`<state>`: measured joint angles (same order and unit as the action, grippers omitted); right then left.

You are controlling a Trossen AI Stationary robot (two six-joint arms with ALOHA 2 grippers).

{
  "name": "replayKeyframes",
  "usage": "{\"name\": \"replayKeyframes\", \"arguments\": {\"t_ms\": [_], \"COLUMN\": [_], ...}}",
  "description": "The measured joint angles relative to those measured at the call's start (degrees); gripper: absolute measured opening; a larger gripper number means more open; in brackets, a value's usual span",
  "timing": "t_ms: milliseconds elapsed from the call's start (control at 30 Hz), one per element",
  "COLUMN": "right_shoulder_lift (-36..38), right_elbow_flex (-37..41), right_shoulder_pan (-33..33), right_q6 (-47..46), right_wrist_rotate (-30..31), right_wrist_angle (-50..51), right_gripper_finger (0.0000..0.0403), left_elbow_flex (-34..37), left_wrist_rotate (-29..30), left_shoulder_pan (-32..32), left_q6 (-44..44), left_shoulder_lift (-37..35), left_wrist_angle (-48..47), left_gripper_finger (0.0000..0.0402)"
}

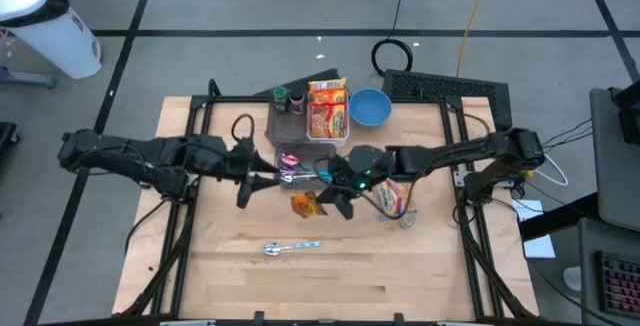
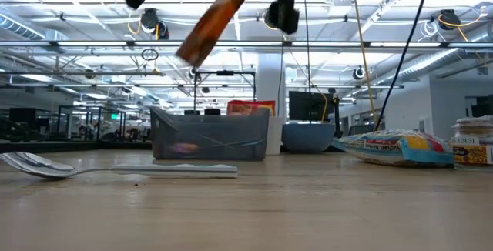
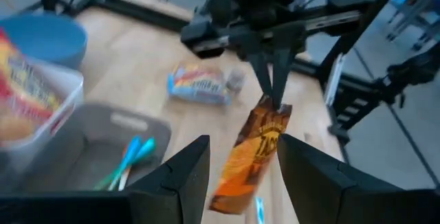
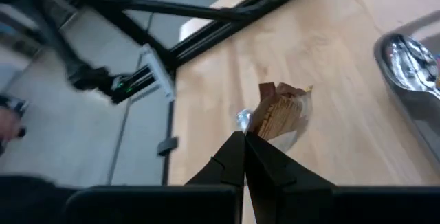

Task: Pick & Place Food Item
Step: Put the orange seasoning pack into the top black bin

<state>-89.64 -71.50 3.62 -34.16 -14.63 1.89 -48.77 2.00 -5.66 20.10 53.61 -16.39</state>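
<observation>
orange snack packet held aloft by the right gripper

orange snack packet (image 3: 256, 154) hangs in the air above the middle of the wooden table (image 1: 330, 276), pinched at its top edge by the right gripper (image 3: 273, 95), whose fingers are pressed fully together on the crimped end. in the low view the packet slants well clear of the tabletop.

the right arm reaches in from the table's right side toward the centre, its wrist tipped downward. the left arm stretches in from the left, roughly level, and the left gripper (image 3: 242, 165) sits just beside the packet with its fingers parted, one on each side of the packet's lower half; whether they touch it i cannot tell.

behind the grippers stands a grey bin (image 1: 295, 151) with something pink and blue lying inside; the left wrist view shows a blue-handled utensil (image 3: 130, 157) in it. a clear tub (image 1: 330, 129) next to it holds a red and yellow food package (image 1: 327, 116). a blue bowl (image 1: 370, 107) stands to the right of that tub. two small dark jars (image 1: 288, 99) stand near the bin's far edge.

on the table to the right lies a printed food packet (image 1: 391, 198), and a spoon (image 1: 290, 248) lies toward the near edge.
</observation>
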Motion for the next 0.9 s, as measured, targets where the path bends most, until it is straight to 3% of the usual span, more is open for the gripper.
{"name": "replayKeyframes", "arguments": {"t_ms": [133,300,567,733,900], "right_shoulder_lift": [3.9,6.8,9.7,13.1,15.1], "right_elbow_flex": [0.0,-0.6,-3.4,-3.3,-3.3], "right_shoulder_pan": [-1.5,-2.8,-2.8,-2.8,-2.8], "right_q6": [2.2,3.9,10.1,12.6,13.0], "right_wrist_rotate": [-5.2,-12.4,-14.2,-14.2,-14.2], "right_wrist_angle": [1.7,3.7,11.8,16.1,16.6], "right_gripper_finger": [0.0000,0.0000,0.0000,0.0000,0.0000], "left_elbow_flex": [-4.4,-12.0,-27.8,-34.4,-35.8], "left_wrist_rotate": [-3.8,-13.0,-23.1,-24.3,-24.2], "left_shoulder_pan": [2.1,4.2,5.8,6.0,6.2], "left_q6": [-1.6,-1.6,-3.6,-6.1,-7.6], "left_shoulder_lift": [3.5,13.5,29.1,33.1,34.6], "left_wrist_angle": [2.9,6.1,5.8,1.9,1.5], "left_gripper_finger": [0.0179,0.0179,0.0179,0.0179,0.0179]}}
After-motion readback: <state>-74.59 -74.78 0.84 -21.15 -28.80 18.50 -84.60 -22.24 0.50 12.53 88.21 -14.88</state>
